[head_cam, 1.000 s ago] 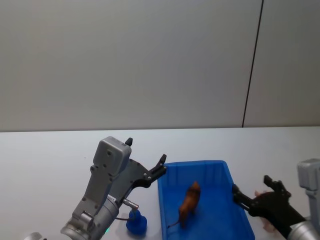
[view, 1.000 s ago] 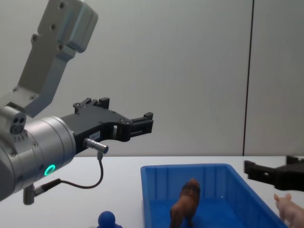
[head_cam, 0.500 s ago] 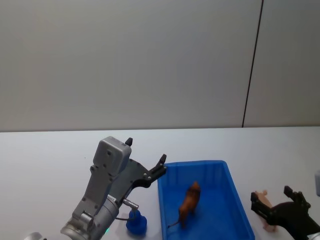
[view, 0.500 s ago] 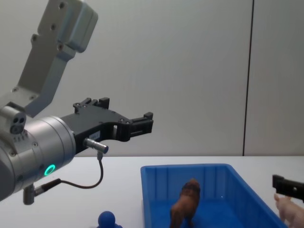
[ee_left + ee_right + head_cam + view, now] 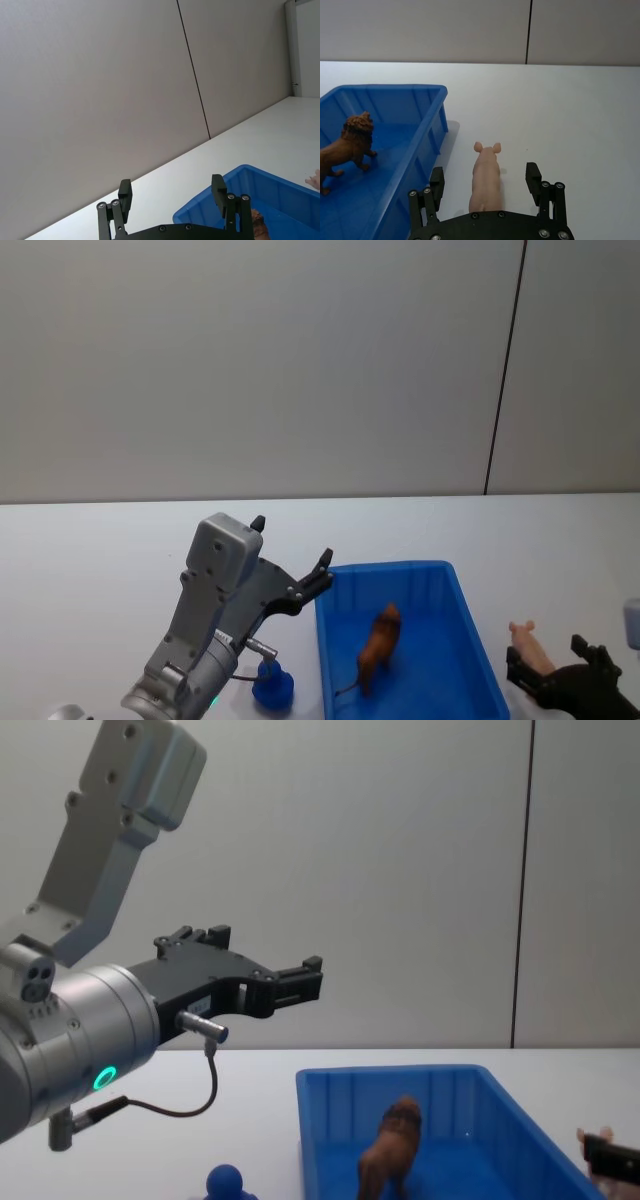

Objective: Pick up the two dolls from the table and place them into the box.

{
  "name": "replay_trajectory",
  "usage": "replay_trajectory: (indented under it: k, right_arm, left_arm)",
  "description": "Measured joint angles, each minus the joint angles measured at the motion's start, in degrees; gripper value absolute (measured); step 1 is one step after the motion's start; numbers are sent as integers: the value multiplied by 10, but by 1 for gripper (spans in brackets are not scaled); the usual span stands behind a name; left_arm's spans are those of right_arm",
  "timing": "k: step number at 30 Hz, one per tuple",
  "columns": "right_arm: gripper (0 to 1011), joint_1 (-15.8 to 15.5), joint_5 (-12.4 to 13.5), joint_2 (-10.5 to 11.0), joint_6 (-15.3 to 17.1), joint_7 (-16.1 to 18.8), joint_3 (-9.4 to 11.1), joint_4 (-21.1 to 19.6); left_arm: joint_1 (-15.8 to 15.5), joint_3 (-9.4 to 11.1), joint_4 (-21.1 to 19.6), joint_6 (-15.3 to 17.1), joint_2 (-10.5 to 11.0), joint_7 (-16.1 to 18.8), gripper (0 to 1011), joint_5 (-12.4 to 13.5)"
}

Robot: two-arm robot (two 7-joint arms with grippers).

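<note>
The brown doll (image 5: 380, 645) (image 5: 347, 145) (image 5: 393, 1148) stands inside the blue box (image 5: 390, 568) (image 5: 385, 89) (image 5: 390, 1073). To the right of the box, the pale pink doll (image 5: 526, 642) (image 5: 486, 175) lies on the white table. My right gripper (image 5: 548, 668) (image 5: 485, 175) is low at the doll's near end, open. Its fingers straddle the doll's rear without touching it. My left gripper (image 5: 322, 575) (image 5: 310, 978) (image 5: 171, 187) hangs open and empty above the box's left rim.
A small blue knobbed object (image 5: 271, 683) (image 5: 225, 1182) stands on the table just left of the box, under my left arm. The white table (image 5: 570, 110) runs back to a grey wall.
My right gripper has drawn back from the box's right wall, moving right and nearer to me, and now straddles the pink doll's rear. The left arm and both dolls have stayed put.
</note>
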Motion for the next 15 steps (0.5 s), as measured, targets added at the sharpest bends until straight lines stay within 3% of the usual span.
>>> replay_trajectory:
  k: [5,15]
  right_arm:
    - [942,7,-4,-4,0,6,-2,17]
    - [658,20,-11,-13,3,15,-7,46]
  left_arm:
    - [0,0,0,0,0,0,1002,0]
    - [0,0,0,0,0,0,1002,0]
